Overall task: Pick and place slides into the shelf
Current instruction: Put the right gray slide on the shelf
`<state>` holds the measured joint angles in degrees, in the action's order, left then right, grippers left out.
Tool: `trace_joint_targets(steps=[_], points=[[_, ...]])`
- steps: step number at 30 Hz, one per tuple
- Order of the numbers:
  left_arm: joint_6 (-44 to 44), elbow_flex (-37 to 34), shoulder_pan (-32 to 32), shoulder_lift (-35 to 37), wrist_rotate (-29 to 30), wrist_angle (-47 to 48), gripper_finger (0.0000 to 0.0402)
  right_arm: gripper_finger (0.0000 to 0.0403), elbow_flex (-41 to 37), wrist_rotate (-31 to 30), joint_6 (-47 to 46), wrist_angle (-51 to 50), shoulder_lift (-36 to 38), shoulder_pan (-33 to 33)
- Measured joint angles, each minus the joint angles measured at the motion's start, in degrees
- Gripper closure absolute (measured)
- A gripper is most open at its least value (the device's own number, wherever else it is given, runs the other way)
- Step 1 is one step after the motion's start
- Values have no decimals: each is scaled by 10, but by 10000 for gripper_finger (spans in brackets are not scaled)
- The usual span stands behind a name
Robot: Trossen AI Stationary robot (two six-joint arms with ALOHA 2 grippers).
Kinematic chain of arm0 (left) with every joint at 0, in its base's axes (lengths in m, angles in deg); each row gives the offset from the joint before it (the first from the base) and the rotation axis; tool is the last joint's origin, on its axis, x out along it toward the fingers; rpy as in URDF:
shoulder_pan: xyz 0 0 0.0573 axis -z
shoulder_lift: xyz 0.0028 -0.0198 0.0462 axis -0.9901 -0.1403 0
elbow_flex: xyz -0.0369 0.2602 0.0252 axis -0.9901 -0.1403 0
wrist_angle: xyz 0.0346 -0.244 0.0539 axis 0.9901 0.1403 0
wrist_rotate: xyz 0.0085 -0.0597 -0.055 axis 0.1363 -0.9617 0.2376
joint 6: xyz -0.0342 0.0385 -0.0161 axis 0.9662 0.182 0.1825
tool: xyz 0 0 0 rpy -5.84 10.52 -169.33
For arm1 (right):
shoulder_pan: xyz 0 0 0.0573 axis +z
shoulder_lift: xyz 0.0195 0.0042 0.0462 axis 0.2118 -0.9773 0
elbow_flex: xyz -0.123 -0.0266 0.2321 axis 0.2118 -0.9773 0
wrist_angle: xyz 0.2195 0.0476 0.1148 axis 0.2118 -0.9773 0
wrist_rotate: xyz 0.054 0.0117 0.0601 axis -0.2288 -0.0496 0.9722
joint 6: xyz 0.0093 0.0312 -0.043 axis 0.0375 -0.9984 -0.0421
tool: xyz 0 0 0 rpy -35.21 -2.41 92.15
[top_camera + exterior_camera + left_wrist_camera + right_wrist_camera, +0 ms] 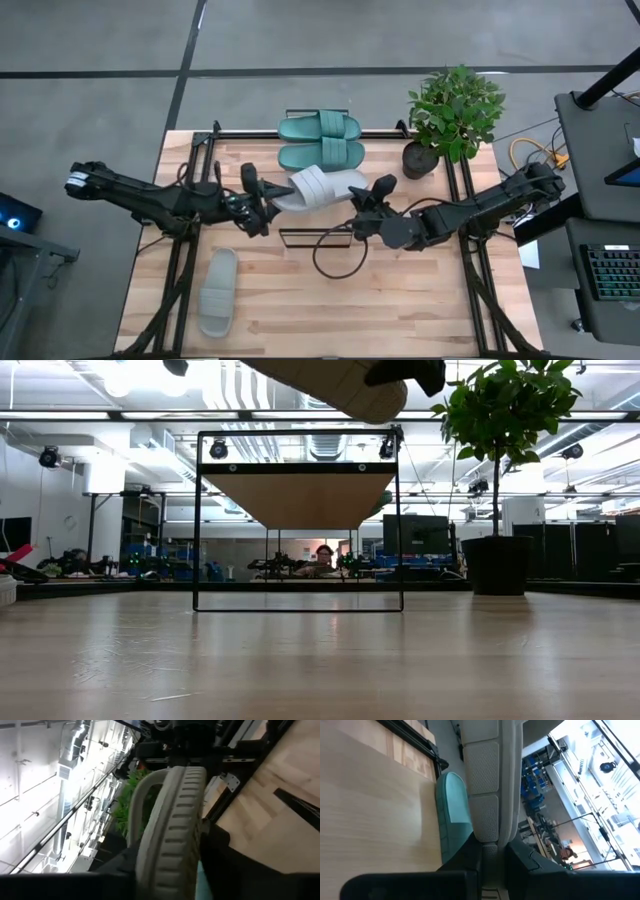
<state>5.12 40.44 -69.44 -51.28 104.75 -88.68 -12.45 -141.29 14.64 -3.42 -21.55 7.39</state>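
high view | grey slide (pixel 322 187) | between left hand (pixel 262 203), right hand (pixel 367 207)

Four sandals show in all: two teal-green ones (pixel 320 128) (pixel 321 155) lying side by side, and two light grey ones, one (pixel 320 187) held up between the arms and one (pixel 217 292) lying on the table (pixel 400 310). There is one shelf (pixel 298 495), one potted plant (pixel 452 115), and two robot arms, each with one gripper: left (pixel 262 200), right (pixel 362 208).

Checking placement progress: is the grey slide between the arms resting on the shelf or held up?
Held up: the right gripper grips the grey slide above the shelf.
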Motion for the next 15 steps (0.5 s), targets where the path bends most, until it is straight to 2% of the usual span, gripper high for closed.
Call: trace_joint_targets(steps=[5,8,15], points=[[2,0,0,8,-12,9,379,365,1,1,1,5,2,0],[3,0,0,18,-23,11,383,352,2,3,-1,11,2,0],[17,-1,1,50,-40,95,386,263,2,-1,-5,4,18,15]])
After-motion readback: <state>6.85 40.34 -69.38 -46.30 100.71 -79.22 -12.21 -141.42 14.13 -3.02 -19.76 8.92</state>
